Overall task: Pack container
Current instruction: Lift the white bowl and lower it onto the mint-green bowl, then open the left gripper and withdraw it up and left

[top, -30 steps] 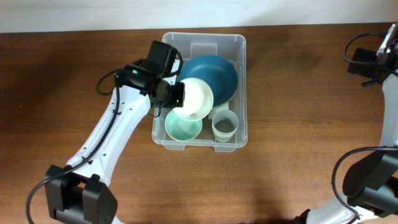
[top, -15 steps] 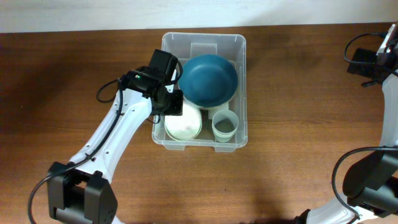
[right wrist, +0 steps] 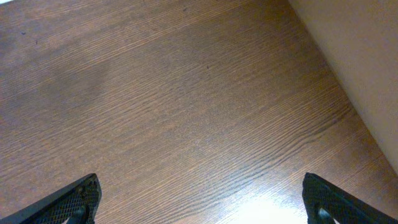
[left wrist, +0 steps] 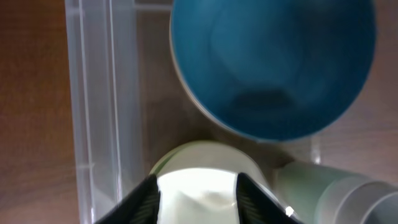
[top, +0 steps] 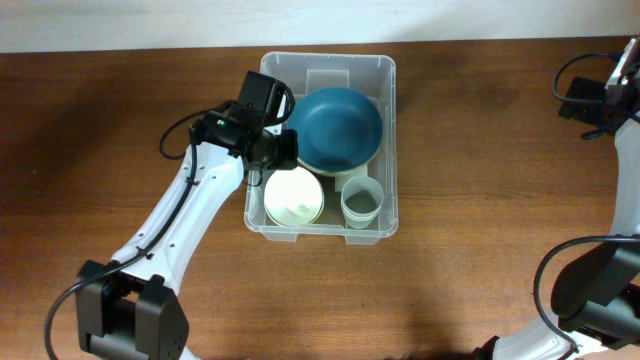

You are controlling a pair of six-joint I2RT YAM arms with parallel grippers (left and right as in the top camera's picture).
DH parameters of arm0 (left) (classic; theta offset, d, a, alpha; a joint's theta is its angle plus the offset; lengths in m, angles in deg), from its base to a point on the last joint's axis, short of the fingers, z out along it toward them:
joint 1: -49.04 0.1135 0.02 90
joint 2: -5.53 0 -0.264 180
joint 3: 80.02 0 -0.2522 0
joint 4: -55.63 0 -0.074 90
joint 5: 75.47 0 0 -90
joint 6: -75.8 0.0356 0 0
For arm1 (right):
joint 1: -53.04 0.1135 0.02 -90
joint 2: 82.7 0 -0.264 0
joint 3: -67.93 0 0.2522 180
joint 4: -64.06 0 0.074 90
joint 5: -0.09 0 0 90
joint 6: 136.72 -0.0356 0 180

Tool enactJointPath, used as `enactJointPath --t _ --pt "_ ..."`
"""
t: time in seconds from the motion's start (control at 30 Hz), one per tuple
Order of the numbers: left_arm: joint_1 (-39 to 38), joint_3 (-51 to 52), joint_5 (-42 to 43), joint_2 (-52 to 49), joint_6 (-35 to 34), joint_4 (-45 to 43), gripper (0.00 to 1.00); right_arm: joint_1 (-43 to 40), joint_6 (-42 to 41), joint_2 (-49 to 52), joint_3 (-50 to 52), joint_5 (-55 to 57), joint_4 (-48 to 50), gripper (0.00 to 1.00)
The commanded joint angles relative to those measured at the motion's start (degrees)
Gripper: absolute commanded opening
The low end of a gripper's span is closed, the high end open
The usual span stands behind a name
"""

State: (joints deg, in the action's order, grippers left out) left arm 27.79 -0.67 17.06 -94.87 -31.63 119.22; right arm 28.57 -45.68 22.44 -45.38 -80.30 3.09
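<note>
Overhead view showed the large clear rectangular plastic container (top: 385, 70) at the middle of the brown wooden table (top: 480, 150). It held a deep blue round bowl (top: 340, 128), a cream round bowl (top: 293, 197) and a translucent plastic cup (top: 361, 202). The left gripper (top: 279, 158) hung just above the cream bowl's rim, near the left wall, jaws spread and pinching nothing. If it lifted crookedly, a finger (left wrist: 144, 198) could probably snag that rim or wall, tipping the bowl or dragging the container. The right gripper (right wrist: 199, 205) gaped wide over the table, well apart.

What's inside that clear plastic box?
The container holds a large blue bowl, a white bowl and a pale cup. Anything under the white bowl is hidden.
</note>
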Motion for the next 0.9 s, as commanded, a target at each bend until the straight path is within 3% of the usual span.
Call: enactJointPath --t 0.0,0.03,0.07,0.87 --pt "-0.4 -1.3 0.2 -0.2 0.1 -1.4 0.19 -0.3 -0.7 -1.4 -0.9 0.1 0.0 0.99" --pt "-0.4 -1.3 0.2 -0.2 0.1 -1.6 0.04 -0.3 -0.7 -1.4 -0.9 0.1 0.0 0.99" --pt "-0.5 -1.3 0.2 -0.4 0.1 -1.7 0.01 -0.3 -0.7 -1.4 -0.9 0.1 0.0 0.99" --pt "-3.7 -1.3 1.1 -9.4 0.3 -5.0 0.00 -0.3 -0.7 -1.4 -0.9 0.1 0.0 0.99"
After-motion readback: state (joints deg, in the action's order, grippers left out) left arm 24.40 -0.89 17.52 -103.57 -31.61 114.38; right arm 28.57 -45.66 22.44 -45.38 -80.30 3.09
